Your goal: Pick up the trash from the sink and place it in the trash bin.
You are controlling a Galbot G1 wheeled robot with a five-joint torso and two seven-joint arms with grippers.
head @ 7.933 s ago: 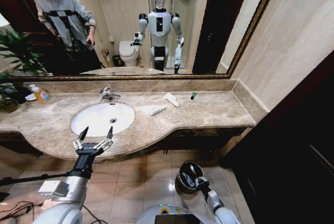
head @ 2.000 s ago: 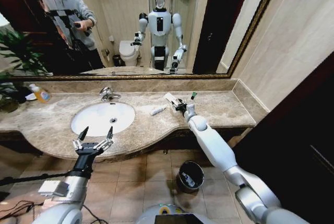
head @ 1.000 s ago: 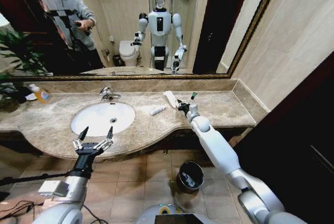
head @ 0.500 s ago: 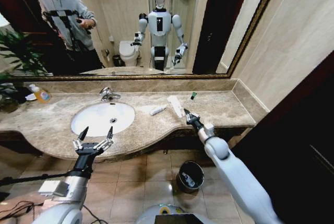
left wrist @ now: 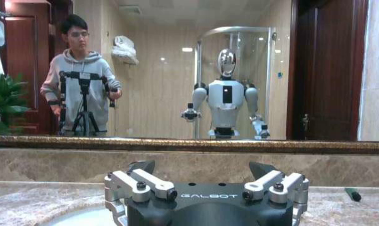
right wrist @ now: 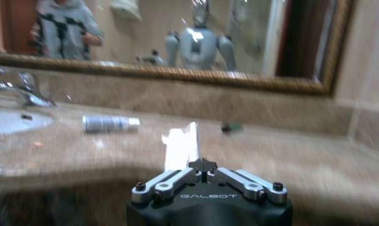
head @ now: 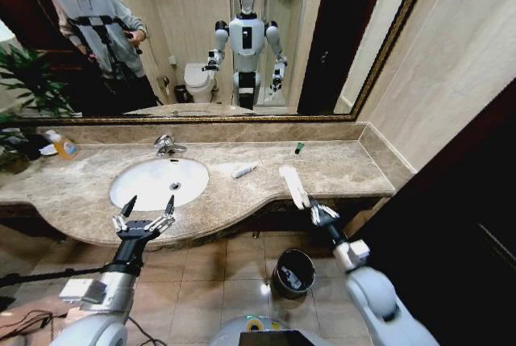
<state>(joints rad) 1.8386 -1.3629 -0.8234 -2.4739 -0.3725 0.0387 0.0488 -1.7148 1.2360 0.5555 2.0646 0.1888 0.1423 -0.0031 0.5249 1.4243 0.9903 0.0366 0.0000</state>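
Observation:
My right gripper [head: 316,211] is shut on a flat white packet [head: 293,186] and holds it in the air at the counter's front edge, above the dark round trash bin [head: 294,272] on the floor. In the right wrist view the packet [right wrist: 179,147] sticks out from the closed fingertips [right wrist: 203,164]. A small white tube [head: 243,171] and a green-capped piece [head: 298,147] lie on the marble, right of the white oval sink [head: 159,182]. My left gripper [head: 145,218] hovers open before the sink's front edge, holding nothing.
A chrome faucet [head: 168,146] stands behind the basin, and an orange-yellow soap bottle [head: 63,146] sits at the far left of the counter by a plant [head: 28,80]. The mirror [head: 201,31] reflects me, a toilet and a person. A dark door [head: 459,225] stands on the right.
My right gripper has lifted the white packet off the counter and drawn it back past the front edge, toward the bin. The left arm has not moved.

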